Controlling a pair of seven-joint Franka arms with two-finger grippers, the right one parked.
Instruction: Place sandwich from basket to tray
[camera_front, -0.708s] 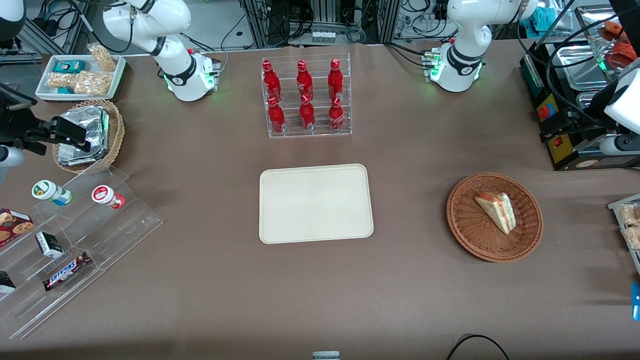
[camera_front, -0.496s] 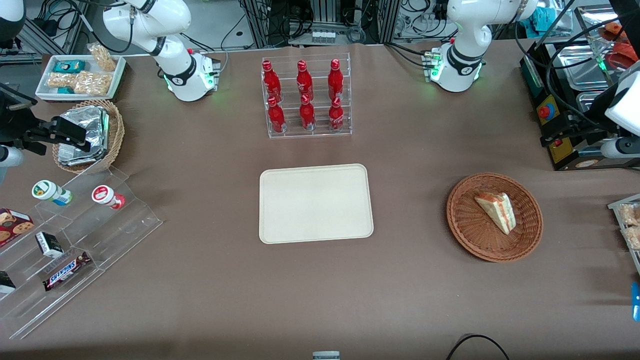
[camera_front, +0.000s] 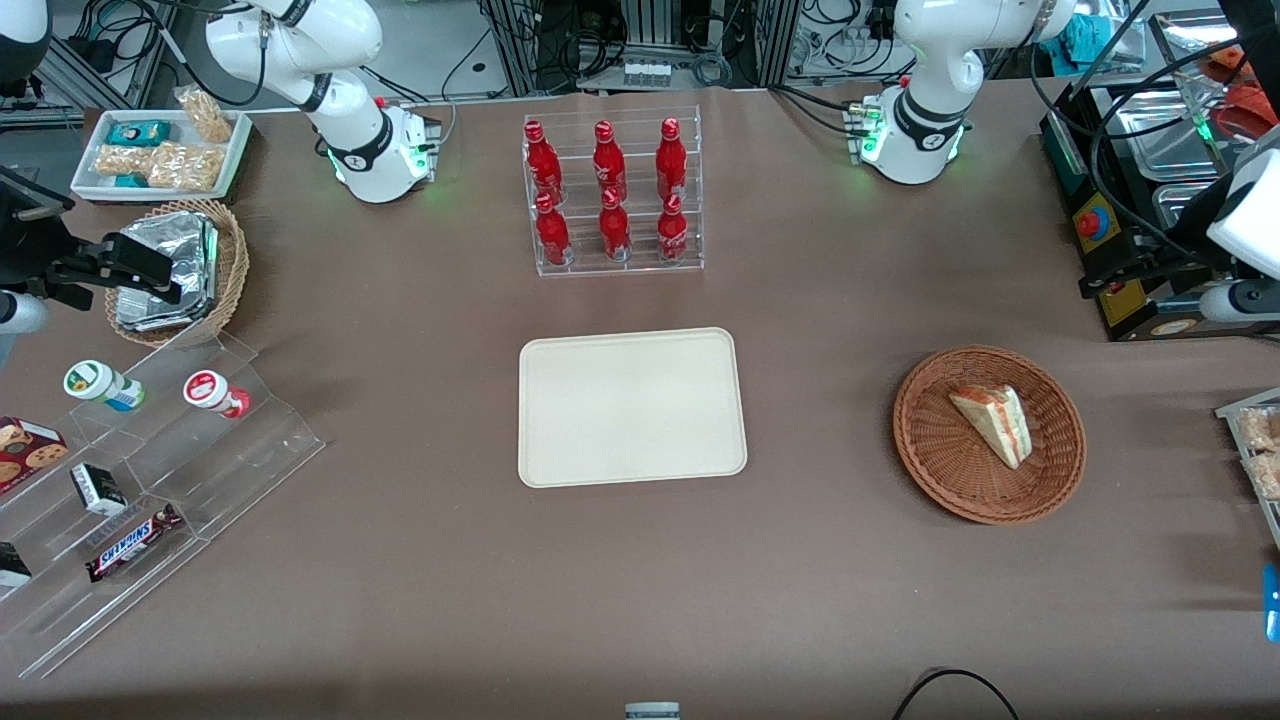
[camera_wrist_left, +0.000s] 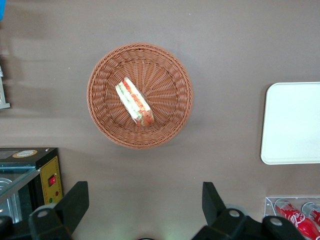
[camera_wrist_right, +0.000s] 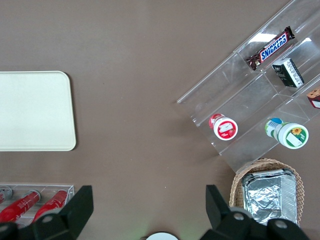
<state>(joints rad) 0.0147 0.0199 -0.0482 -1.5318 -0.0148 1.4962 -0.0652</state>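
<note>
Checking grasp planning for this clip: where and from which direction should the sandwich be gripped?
Probably from above, the open gripper closing across the two flat bread faces near mid-length. The sandwich lies as a narrow wedge in the shallow basket, whose low rim leaves top access free.

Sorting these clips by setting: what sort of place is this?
Likely a robotics lab staged as a snack counter: a sandwich in a basket, a tray, a rack of red bottles, cabling around. The open tool hangs above the table near the basket.

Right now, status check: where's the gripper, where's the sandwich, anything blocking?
Gripper open, high above the table, off the basket. Sandwich lying in the basket, untouched. Tray bare. Nothing between basket and tray.
</note>
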